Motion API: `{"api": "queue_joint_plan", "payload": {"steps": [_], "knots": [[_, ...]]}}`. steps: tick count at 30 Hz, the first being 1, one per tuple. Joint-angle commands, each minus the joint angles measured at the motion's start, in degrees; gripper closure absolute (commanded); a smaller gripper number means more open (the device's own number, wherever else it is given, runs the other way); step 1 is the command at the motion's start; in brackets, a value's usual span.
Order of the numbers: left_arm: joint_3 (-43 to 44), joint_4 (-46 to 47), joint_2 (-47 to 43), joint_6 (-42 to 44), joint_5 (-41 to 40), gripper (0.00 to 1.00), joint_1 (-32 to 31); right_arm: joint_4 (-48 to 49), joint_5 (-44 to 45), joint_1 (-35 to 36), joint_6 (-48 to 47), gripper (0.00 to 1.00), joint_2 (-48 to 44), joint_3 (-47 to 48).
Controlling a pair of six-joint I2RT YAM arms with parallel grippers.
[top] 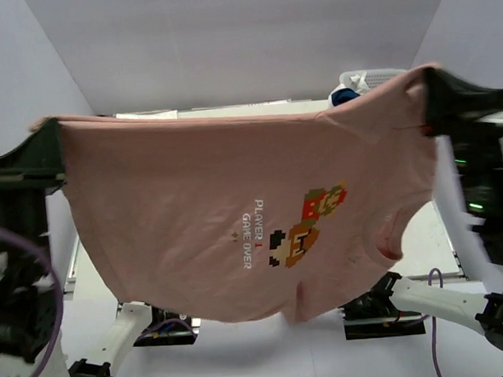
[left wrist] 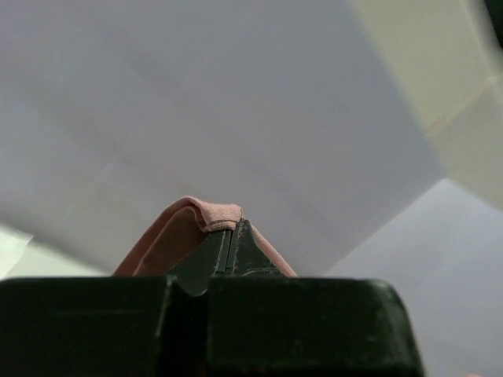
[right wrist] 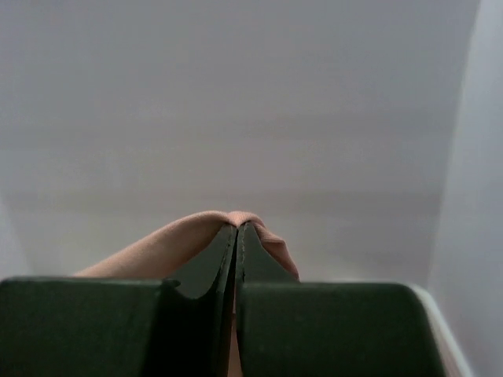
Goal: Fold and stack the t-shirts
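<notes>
A dusty pink t-shirt [top: 201, 209] with white text and a pixel-figure print hangs stretched wide in the air, filling the middle of the top view. My left gripper [top: 51, 124] is shut on its upper left corner, and pink hem [left wrist: 216, 214] drapes over the shut fingertips in the left wrist view. My right gripper [top: 430, 79] is shut on the upper right corner, where pink cloth [right wrist: 196, 236] folds over its closed tips. A bit of navy blue cloth [top: 344, 96] peeks out behind the shirt's top edge at the right.
A white mesh basket [top: 373, 78] stands at the back right, mostly hidden by the raised shirt. White walls enclose the table on three sides. The arm bases [top: 170, 326] and cables sit at the near edge below the shirt.
</notes>
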Motion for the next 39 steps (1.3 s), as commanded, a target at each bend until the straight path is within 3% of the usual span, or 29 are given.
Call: {"api": "queue_joint_plan", "payload": {"steps": [1, 3, 4, 6, 10, 13, 17, 19, 25, 31, 32, 33, 34, 35, 37, 38, 39], "knots": [[-9.2, 0.6, 2.7, -0.6, -3.3, 1.0, 0.5, 25.1, 17.7, 0.2, -11.5, 1.0, 1.6, -11.5], [-16.5, 2.3, 3.3, -2.0, -5.1, 1.0, 0.5, 33.0, 23.6, -0.3, -21.3, 1.0, 5.0, -18.7], [-18.5, 3.5, 3.9, -2.0, -6.2, 1.0, 0.0, 44.0, 25.0, -0.3, -23.3, 1.0, 7.2, -24.4], [-24.0, 4.5, 6.8, -3.4, -8.2, 1.0, 0.0, 49.1, 28.5, -1.6, -25.7, 1.0, 10.5, -27.2], [-30.8, 7.6, 13.9, -4.1, -11.2, 1.0, 0.5, 47.0, 28.8, -6.9, -16.8, 1.0, 17.7, -32.8], [-34.5, 10.7, 21.1, -4.1, -13.5, 1.0, 0.5, 38.4, 29.1, -12.1, -6.7, 1.0, 24.5, -32.0], [-35.3, 14.6, 32.1, -4.1, -15.0, 1.0, 0.5, 29.9, 25.9, -16.8, -0.6, 1.0, 33.0, -29.2], [-33.4, 15.6, 37.1, -3.6, -14.2, 1.0, 1.2, 24.1, 21.0, -19.9, 5.4, 1.0, 38.8, -27.1], [-21.7, 19.8, 59.0, -2.6, -9.4, 1.0, 3.1, 18.8, 12.1, -25.6, 8.6, 1.0, 52.6, -14.8], [2.0, 19.1, 78.2, -0.3, -7.2, 1.0, 4.9, 14.7, -0.7, -30.9, 10.0, 1.0, 69.9, 5.1], [5.3, 18.5, 81.1, -0.3, -7.2, 1.0, 4.9, 13.7, -1.8, -31.7, 10.3, 1.0, 77.2, 7.8], [8.7, 17.7, 86.8, -0.3, -5.9, 0.95, 5.6, 13.1, -4.1, -32.5, 10.3, 1.0, 80.0, 14.8], [16.1, 15.7, 89.5, -0.3, -4.2, 0.62, 6.3, 10.1, -5.0, -32.8, 10.5, 0.96, 83.0, 22.8], [19.7, 14.8, 92.0, 0.4, 0.4, 0.47, 6.3, 8.9, -7.3, -34.0, 11.3, 0.8, 91.3, 31.2], [27.4, 13.3, 97.2, 1.8, 5.2, 0.29, 6.9, 3.7, -7.7, -34.1, 12.4, 0.1, 94.8, 40.6], [28.1, 13.3, 97.3, 2.5, 6.9, 0.11, 6.9, 2.6, -9.3, -34.5, 12.8, 0.1, 95.4, 40.6], [28.1, 14.2, 97.3, 3.9, 9.5, 0.0, 6.9, 2.3, -9.5, -34.1, 13.4, 0.1, 93.3, 39.2]]}}
